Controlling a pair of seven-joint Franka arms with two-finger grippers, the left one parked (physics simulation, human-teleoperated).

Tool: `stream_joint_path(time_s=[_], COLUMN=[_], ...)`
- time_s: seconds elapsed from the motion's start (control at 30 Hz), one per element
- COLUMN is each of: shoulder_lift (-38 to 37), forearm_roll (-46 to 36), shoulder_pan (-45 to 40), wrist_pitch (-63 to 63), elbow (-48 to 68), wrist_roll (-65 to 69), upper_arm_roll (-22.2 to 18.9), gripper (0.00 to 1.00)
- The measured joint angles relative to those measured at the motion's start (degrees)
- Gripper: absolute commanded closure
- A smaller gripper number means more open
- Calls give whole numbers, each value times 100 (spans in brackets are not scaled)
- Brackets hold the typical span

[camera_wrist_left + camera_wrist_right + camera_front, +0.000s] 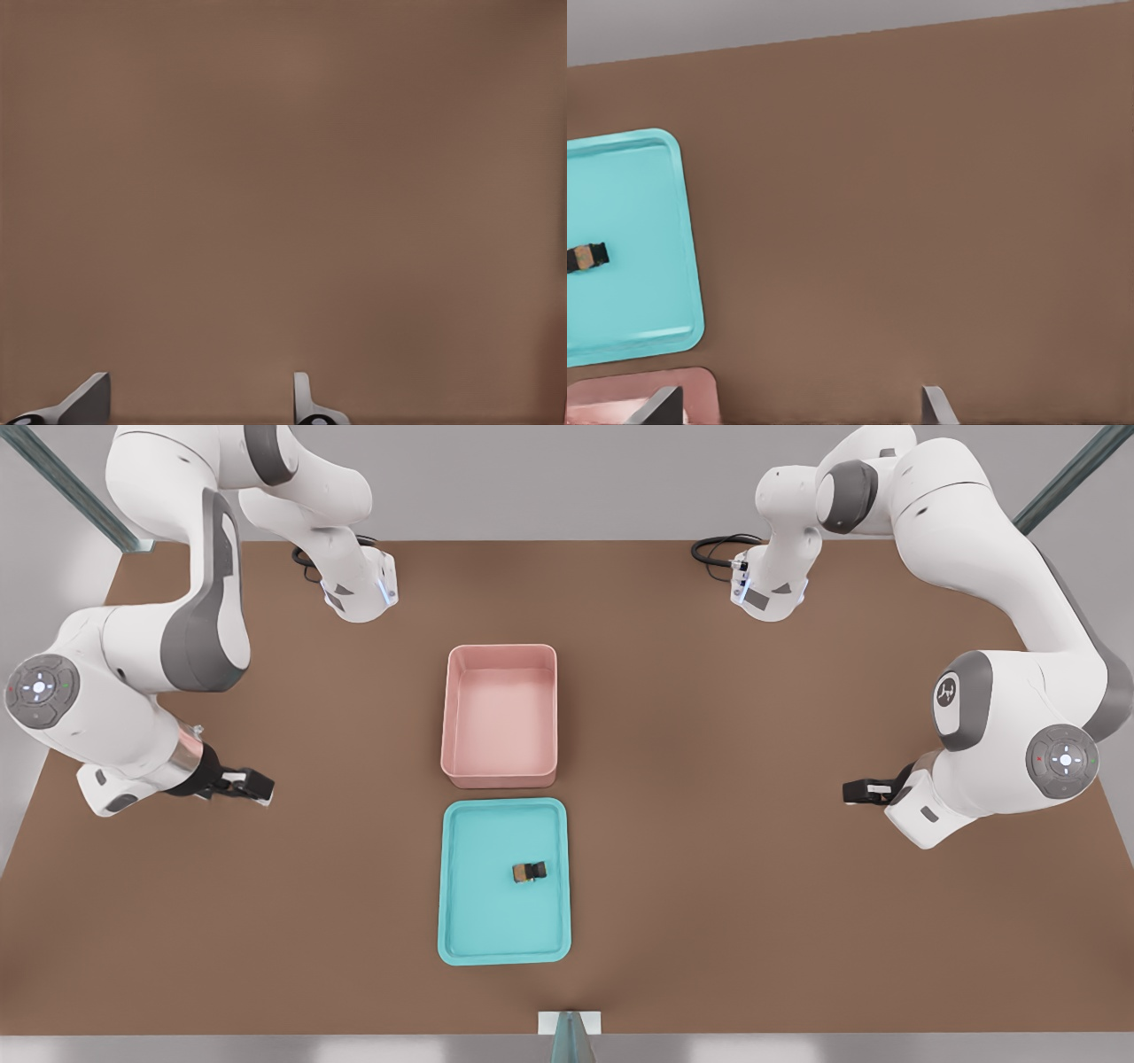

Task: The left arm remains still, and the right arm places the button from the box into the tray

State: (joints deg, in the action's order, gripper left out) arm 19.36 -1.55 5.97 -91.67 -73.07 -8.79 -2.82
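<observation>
The button [529, 872] lies on its side inside the teal tray [469, 930], toward the tray's side at the front view's right. Behind the tray stands the pink box [500, 722], with nothing in it. My gripper [259, 786] hovers high over the table at the front view's left, well apart from both containers, open and holding nothing. In the right wrist view my gripper [797, 412] shows two spread fingertips [660, 407] above bare table, with the tray [647, 204], the button [586, 257] and a corner of the box [656, 388] off to one side.
The brown table [753, 886] stretches wide around the two containers. The parked arm [974, 762] stands at the front view's right. Both arm bases with cables sit at the table's far edge. A small post [569, 1032] stands at the near edge.
</observation>
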Motion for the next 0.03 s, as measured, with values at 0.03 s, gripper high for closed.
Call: stream_joint_path(time_s=[0.03], shoulder_lift=[2], forearm_roll=[22], shoulder_pan=[-5], wrist_pitch=[93], elbow=[0], wrist_roll=[75], upper_arm_roll=[-4], gripper=[0])
